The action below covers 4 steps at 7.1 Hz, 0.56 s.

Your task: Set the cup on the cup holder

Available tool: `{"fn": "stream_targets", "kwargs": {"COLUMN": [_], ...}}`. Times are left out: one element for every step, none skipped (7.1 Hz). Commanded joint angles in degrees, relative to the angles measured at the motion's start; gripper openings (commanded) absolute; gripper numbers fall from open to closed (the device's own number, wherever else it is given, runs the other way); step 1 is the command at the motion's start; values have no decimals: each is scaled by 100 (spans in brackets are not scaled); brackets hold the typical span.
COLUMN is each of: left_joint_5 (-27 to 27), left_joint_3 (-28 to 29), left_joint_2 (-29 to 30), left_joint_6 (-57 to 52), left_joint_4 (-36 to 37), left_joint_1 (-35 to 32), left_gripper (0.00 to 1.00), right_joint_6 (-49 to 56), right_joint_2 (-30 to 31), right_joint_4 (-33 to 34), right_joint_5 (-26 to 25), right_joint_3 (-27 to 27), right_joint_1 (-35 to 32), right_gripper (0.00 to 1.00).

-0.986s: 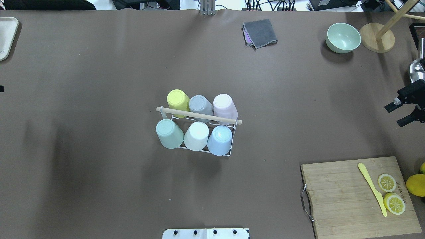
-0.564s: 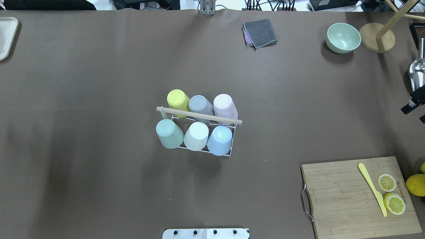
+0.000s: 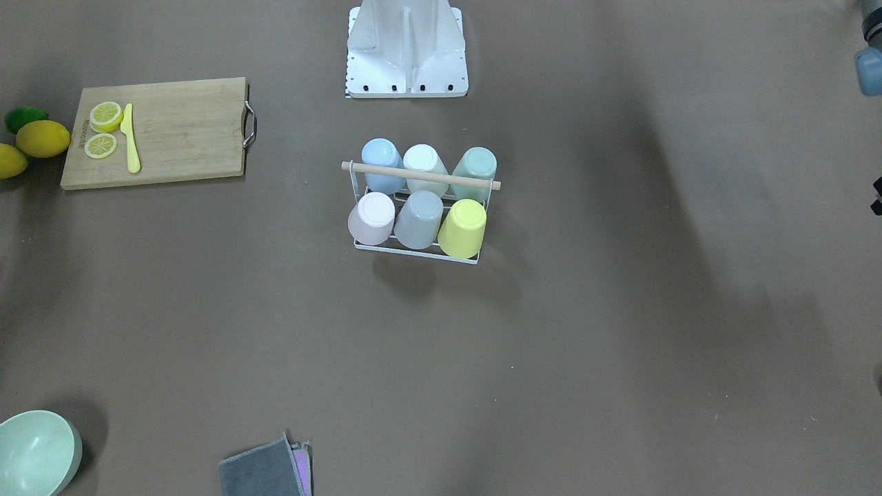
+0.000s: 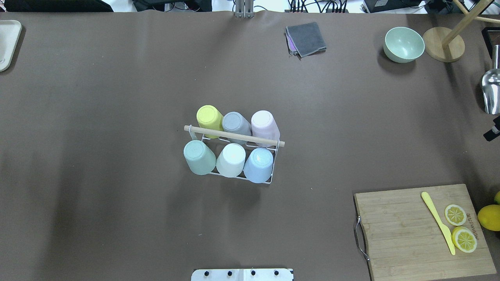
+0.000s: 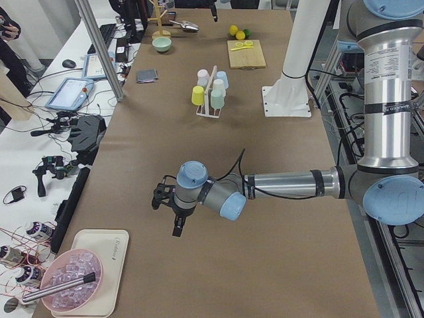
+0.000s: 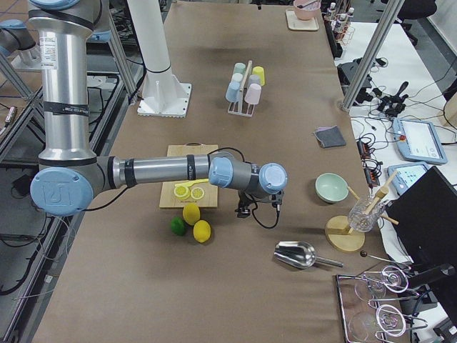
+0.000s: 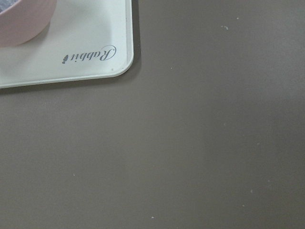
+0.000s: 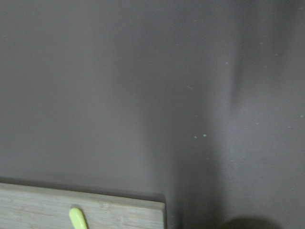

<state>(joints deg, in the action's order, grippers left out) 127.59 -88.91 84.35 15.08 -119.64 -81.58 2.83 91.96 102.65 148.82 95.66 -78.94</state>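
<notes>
The cup holder (image 4: 234, 136) bears six upturned cups (image 4: 232, 154), well apart from both grippers. Left gripper (image 5: 167, 213) and right gripper (image 6: 246, 211) hang far off to either side, the right one open, the left one's spread impossible to tell; placing looks finished, nothing left to fetch

Bare table (image 4: 117, 164) rings the cup holder (image 4: 234, 135), its prongs all capped by upturned cups (image 4: 233, 156). Overhead, a grey cloth (image 4: 306, 38) lies at one o'clock and a bamboo cutting board (image 4: 406, 234) at four.
</notes>
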Motion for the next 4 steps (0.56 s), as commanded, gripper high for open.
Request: {"fn": "stream_targets", "kwargs": {"left_joint_5": [239, 266, 275, 397], "left_joint_3": [-161, -162, -162, -162], "left_joint_2": [-15, -50, -59, -68], "left_joint_6": [-662, -768, -943, -1215], "left_joint_4": [1061, 1266, 1398, 1617], "left_joint_1": [-139, -139, -148, -217], "left_gripper": [98, 98, 98, 98], "right_joint_6": [-821, -1506, -1861, -2161], "right_joint_2": [268, 409, 558, 560], "right_joint_4": [-943, -1575, -2156, -2475], "right_joint_5": [-623, -939, -1134, -1353], "right_joint_3": [14, -12, 6, 41], "right_joint_1": [-122, -148, -148, -235], "right_gripper": [94, 96, 97, 97]}}
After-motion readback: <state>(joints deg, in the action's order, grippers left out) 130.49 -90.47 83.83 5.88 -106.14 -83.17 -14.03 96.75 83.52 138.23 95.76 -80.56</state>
